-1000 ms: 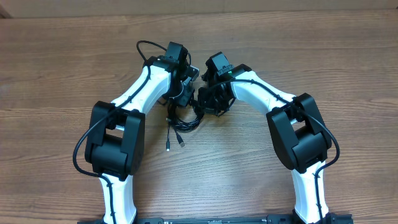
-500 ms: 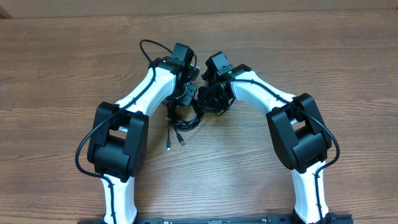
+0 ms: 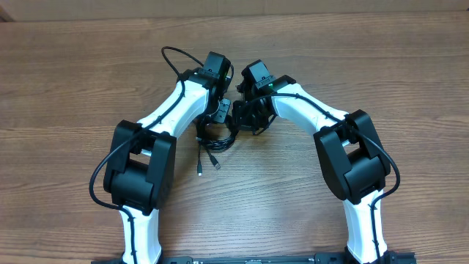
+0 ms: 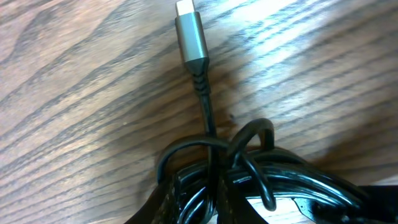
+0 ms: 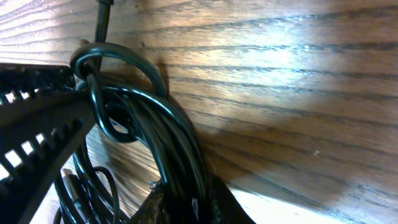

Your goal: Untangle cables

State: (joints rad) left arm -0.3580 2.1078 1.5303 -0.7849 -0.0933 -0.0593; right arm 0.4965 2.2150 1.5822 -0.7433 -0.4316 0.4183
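Two claws meet at the cables: right gripper pinches them; left gripper, hold and gap unclear. Best draw apart gently, easing the plug out of the cables.

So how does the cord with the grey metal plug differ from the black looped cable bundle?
The cord with the grey metal plug lies straight and single on the wooden table; the black looped cable bundle is several strands curled over each other. Both are thin, black and glossy.

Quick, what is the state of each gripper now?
Left gripper: part open at the cables.
Right gripper: closed on the cables.
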